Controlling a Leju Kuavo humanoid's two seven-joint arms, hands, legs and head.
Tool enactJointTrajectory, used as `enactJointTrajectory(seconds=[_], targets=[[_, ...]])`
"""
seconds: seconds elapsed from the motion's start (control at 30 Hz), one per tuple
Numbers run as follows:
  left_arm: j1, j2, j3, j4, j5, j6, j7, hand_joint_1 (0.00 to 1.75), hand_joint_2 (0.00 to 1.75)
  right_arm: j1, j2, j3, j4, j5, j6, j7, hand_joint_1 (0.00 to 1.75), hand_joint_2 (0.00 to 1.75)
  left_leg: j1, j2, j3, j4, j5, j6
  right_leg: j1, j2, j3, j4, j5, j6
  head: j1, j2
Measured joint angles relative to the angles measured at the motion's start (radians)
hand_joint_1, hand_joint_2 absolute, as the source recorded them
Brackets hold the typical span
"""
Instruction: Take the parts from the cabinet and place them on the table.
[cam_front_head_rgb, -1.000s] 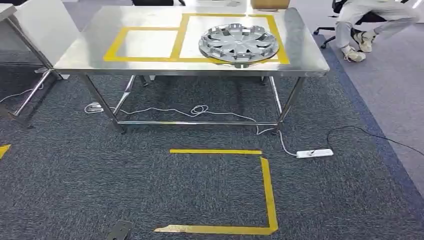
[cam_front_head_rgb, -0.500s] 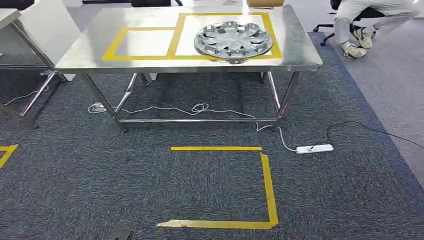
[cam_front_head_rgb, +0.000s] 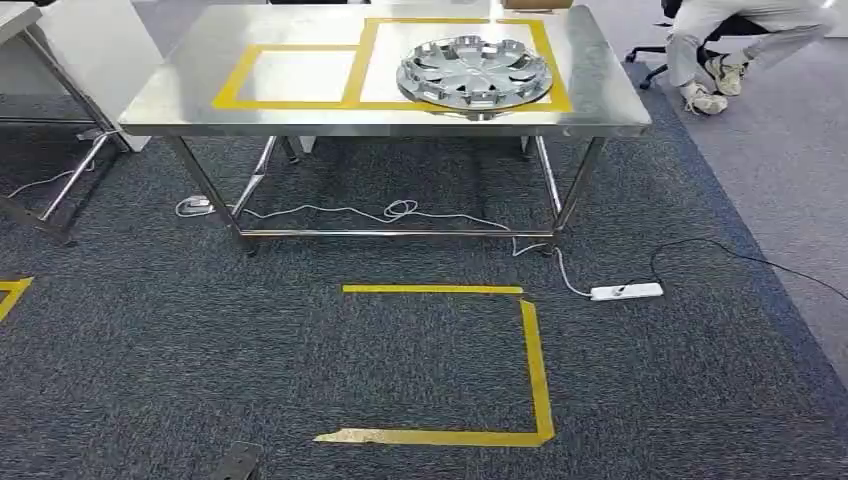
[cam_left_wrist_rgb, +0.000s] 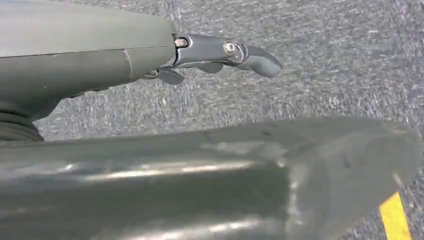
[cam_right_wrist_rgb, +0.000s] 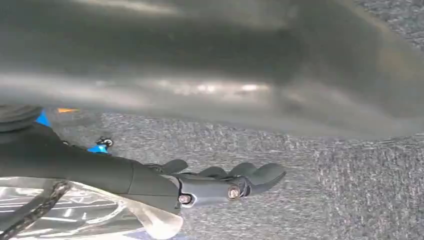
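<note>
Silver hubcap (cam_front_head_rgb: 475, 75) on steel table (cam_front_head_rgb: 180, 95) (taped square), left hand (cam_left_wrist_rgb: 220, 55), right hand (cam_right_wrist_rgb: 225, 185) empty, fingers loose.

table (cam_front_head_rgb: 180, 95): brushed steel, glossy; hubcap (cam_front_head_rgb: 474, 72): shiny silver; carpet (cam_front_head_rgb: 200, 340): rough grey cloth

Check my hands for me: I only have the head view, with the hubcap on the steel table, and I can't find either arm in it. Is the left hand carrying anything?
Observer: No. In the left wrist view the left hand holds nothing, its fingers stretched out above the grey carpet.
Operator: And the right one?
Observer: The right hand holds nothing either, its fingers only lightly bent, hanging over the same carpet.
Operator: Any floor marking near the left side?
Observer: Yes, a strip of yellow tape lies on the carpet at the edge of the left wrist view.
</note>
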Motion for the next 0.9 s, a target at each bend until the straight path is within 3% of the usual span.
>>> enactJointTrajectory(seconds=[0.1, 0.13, 0.17, 0.2, 0.27, 0.3, 0.33, 0.37, 0.43, 0.47, 0.5, 0.53, 0.57, 0.77, 0.83, 0.9], targets=[[0.000, -0.003, 0.000, 0.000, 0.000, 0.000, 0.000, 0.00, 0.00, 0.000, 0.000, 0.000, 0.000, 0.000, 0.000, 0.000, 0.00, 0.00, -0.002, 0.002, -0.021, 0.002, 0.012, 0.005, -0.007, 0.001, -0.090, 0.226, -0.119, 0.014, 0.003, 0.000], [0.000, -0.003, 0.000, 0.000, 0.000, 0.000, 0.000, 0.00, 0.00, 0.001, 0.000, 0.000, 0.000, -0.002, 0.000, 0.001, 0.00, 0.00, -0.003, 0.002, -0.028, 0.003, 0.017, 0.005, -0.008, 0.001, -0.105, 0.270, -0.131, 0.017, 0.003, 0.000], [0.001, -0.003, 0.000, 0.000, 0.000, 0.000, 0.000, 0.00, 0.00, 0.003, -0.001, 0.000, 0.000, -0.002, 0.000, 0.001, 0.00, 0.00, -0.002, 0.002, -0.033, 0.006, 0.020, 0.003, -0.009, 0.000, -0.093, 0.259, -0.117, 0.019, 0.004, 0.000], [0.002, -0.003, 0.000, 0.000, 0.000, 0.000, 0.000, 0.00, 0.00, 0.003, -0.002, 0.000, 0.000, -0.002, 0.000, 0.002, 0.00, 0.00, -0.001, 0.002, -0.038, 0.009, 0.022, 0.001, -0.011, 0.000, -0.053, 0.197, -0.082, 0.020, 0.003, 0.000], [0.001, -0.004, 0.000, 0.000, 0.000, 0.000, 0.000, 0.00, 0.00, 0.001, -0.002, 0.000, 0.000, -0.001, 0.000, 0.003, 0.00, 0.00, 0.001, 0.001, -0.045, 0.019, 0.024, -0.004, -0.014, 0.000, 0.056, 0.011, -0.007, 0.020, 0.004, 0.000], [0.001, -0.004, 0.000, 0.000, 0.000, 0.000, 0.000, 0.00, 0.00, -0.003, -0.001, 0.000, 0.000, 0.000, 0.001, 0.003, 0.00, 0.00, -0.004, 0.001, -0.049, 0.024, 0.024, -0.011, -0.014, 0.000, 0.084, -0.047, -0.023, 0.020, 0.005, 0.000], [-0.001, -0.004, 0.000, 0.000, 0.000, 0.000, -0.003, 0.00, 0.00, -0.005, -0.002, 0.000, 0.000, 0.002, 0.001, 0.003, 0.00, 0.00, -0.008, 0.001, -0.053, 0.031, 0.023, -0.018, -0.011, 0.006, 0.081, -0.053, -0.016, 0.004, 0.001, 0.000], [-0.001, -0.004, 0.000, 0.000, -0.001, 0.002, -0.010, 0.00, 0.00, -0.002, -0.002, 0.000, 0.000, 0.001, 0.001, 0.003, 0.00, 0.00, -0.008, 0.001, -0.053, 0.029, 0.027, -0.023, -0.011, 0.004, 0.077, -0.053, -0.015, 0.000, 0.000, 0.000], [0.001, -0.002, 0.000, 0.000, -0.003, 0.002, -0.014, 0.00, 0.00, 0.002, -0.001, 0.000, 0.001, 0.000, 0.001, 0.003, 0.00, 0.00, -0.009, 0.001, -0.055, 0.031, 0.019, 0.014, -0.011, 0.002, 0.079, -0.055, -0.013, -0.001, 0.000, 0.000], [0.001, -0.002, 0.000, 0.000, -0.003, 0.003, -0.015, 0.00, 0.00, 0.002, -0.001, 0.000, 0.001, -0.001, 0.000, 0.004, 0.00, 0.00, -0.009, 0.001, -0.055, 0.030, 0.023, 0.020, -0.009, 0.001, 0.079, -0.055, -0.012, -0.004, 0.001, 0.000], [0.001, -0.002, 0.001, 0.000, -0.003, 0.003, -0.015, 0.00, 0.00, 0.002, -0.001, 0.000, 0.001, 0.000, 0.001, 0.004, 0.00, 0.00, -0.008, 0.001, -0.055, 0.028, 0.028, 0.016, -0.007, 0.001, 0.078, -0.054, -0.009, -0.008, 0.000, 0.000], [0.001, -0.002, 0.000, 0.000, -0.003, 0.003, -0.016, 0.00, 0.00, 0.001, -0.002, 0.000, 0.001, 0.001, 0.000, 0.004, 0.00, 0.00, -0.007, 0.000, -0.055, 0.026, 0.036, 0.002, -0.006, 0.001, 0.077, -0.054, -0.009, -0.009, 0.001, 0.000], [0.001, -0.002, 0.000, 0.000, -0.003, 0.003, -0.016, 0.00, 0.00, 0.001, -0.002, 0.000, 0.000, 0.001, 0.000, 0.004, 0.00, 0.00, -0.006, 0.000, -0.055, 0.024, 0.038, -0.002, -0.005, 0.000, 0.076, -0.053, -0.007, -0.011, 0.001, 0.000], [0.002, -0.002, 0.000, 0.000, -0.004, 0.003, -0.016, 0.00, 0.00, 0.001, -0.001, 0.000, 0.000, 0.000, 0.001, 0.004, 0.00, 0.00, -0.004, -0.002, -0.055, 0.023, 0.041, -0.012, -0.003, 0.000, 0.072, -0.050, -0.008, -0.013, 0.001, 0.000], [0.002, -0.002, 0.000, 0.000, -0.004, 0.003, -0.016, 0.00, 0.00, 0.001, -0.001, 0.000, 0.001, -0.001, 0.001, 0.004, 0.00, 0.00, -0.003, -0.002, -0.056, 0.022, 0.039, -0.027, -0.003, 0.000, 0.072, -0.049, -0.009, -0.015, 0.001, 0.000], [0.001, -0.002, 0.001, 0.000, -0.005, 0.003, -0.016, 0.00, 0.00, 0.001, -0.001, 0.001, 0.001, 0.001, 0.000, 0.004, 0.00, 0.00, -0.003, -0.002, -0.056, 0.022, 0.039, -0.029, -0.003, 0.000, 0.072, -0.049, -0.009, -0.015, 0.001, 0.000]])
